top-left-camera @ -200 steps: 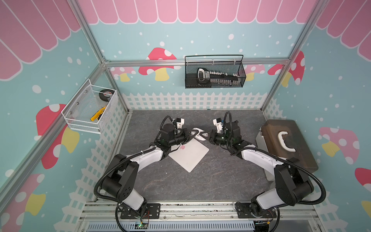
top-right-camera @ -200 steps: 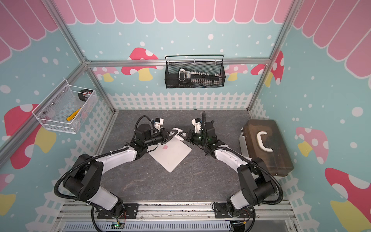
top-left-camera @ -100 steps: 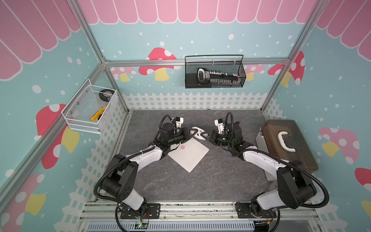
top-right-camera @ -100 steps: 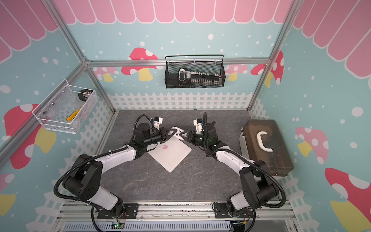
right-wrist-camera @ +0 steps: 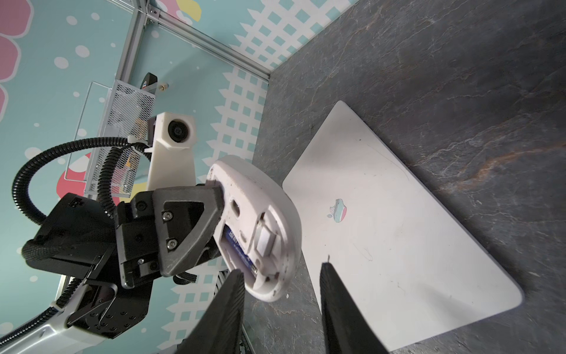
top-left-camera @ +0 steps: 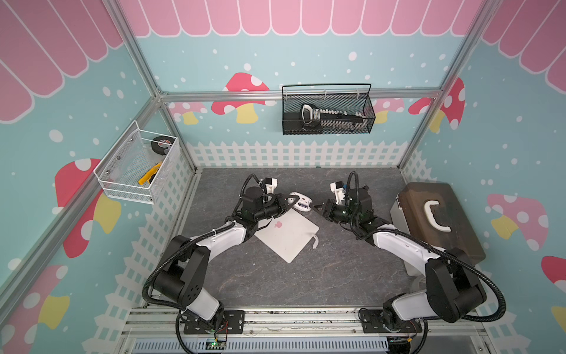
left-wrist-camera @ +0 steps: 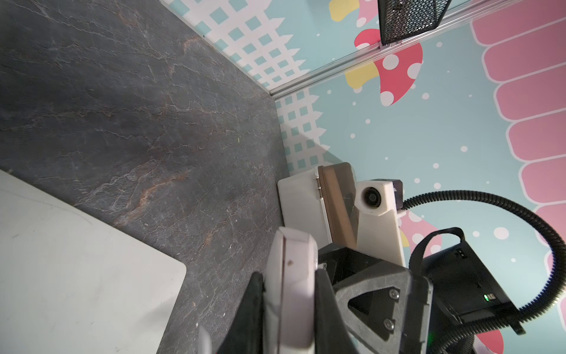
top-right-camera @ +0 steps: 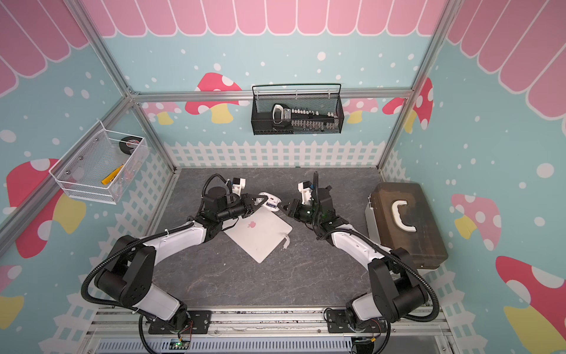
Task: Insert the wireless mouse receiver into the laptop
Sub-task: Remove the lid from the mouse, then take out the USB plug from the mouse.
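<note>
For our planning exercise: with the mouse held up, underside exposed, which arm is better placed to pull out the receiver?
Right. The left gripper is shut on the mouse; the right gripper is open and empty, facing the receiver seated in the mouse's underside.

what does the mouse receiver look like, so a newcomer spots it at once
Find the silver laptop; by its far corner the left gripper holds a white mouse, underside exposed. In its open bay sits the receiver: a tiny whitish block beside the blue battery, far smaller than either.
</note>
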Motion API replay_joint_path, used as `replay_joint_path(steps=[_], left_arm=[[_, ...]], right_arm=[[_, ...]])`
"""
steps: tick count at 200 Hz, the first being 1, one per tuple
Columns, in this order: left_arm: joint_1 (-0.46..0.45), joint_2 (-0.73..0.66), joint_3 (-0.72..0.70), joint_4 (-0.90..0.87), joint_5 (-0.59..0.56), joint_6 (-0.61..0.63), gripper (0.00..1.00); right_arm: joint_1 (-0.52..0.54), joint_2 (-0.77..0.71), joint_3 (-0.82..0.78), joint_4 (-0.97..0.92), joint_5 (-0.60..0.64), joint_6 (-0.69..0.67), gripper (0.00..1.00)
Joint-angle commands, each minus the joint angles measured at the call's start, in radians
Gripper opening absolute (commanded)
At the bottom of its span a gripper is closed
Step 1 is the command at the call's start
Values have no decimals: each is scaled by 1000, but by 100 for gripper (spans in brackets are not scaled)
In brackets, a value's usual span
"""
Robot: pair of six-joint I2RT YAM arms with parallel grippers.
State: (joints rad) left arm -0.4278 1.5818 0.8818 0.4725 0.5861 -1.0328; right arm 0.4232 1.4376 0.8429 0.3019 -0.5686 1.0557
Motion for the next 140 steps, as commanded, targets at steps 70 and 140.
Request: replay_joint_path(steps=[70,140], left_arm=[[84,-87,35,-229,-90,120,0],[92,-200,50,-453,-101,255,0]], right_arm=[[0,-157,82,-603,329,-358,52],[155,-1,192,-1085,517,-511,45]])
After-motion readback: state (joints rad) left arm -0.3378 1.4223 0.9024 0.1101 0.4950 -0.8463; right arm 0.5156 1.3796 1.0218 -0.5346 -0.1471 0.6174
